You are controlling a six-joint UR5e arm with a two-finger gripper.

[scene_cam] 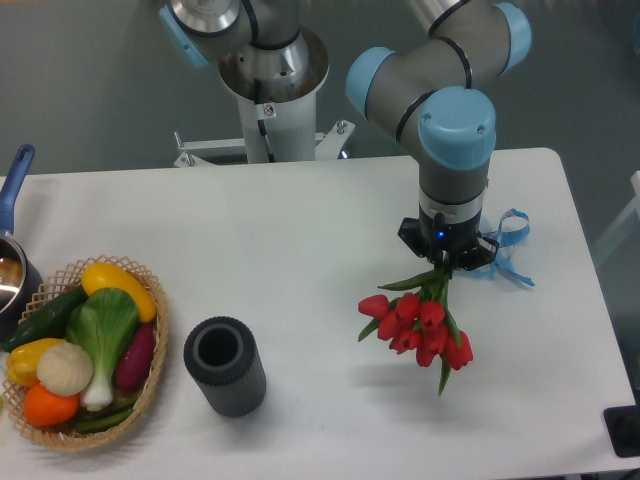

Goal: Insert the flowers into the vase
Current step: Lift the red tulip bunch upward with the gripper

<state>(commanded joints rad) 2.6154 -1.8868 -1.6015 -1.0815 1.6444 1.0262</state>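
Tulips in gripper, vase standing apart

Gripper (447, 262) points straight down over the right half of the white table (300, 230), fingers pinched on the green stems of the flowers (420, 325). Red heads hang below and slightly toward the camera from the grip point, fanned out in a loose bunch with a couple of leaves sticking out sideways. A faint shadow shows on the table under them; can't tell if the lowest heads touch the surface.

Vase (224, 365) sits upright near the front edge, well to the left of the flowers, mouth open and facing up, nothing inside it.

Wicker basket (150, 385) of vegetables is just left of the vase, close but not touching. Blue-handled pot (14, 180) is cut off at the left edge. Curly blue ribbon (508, 250) lies on the table just right of the gripper.
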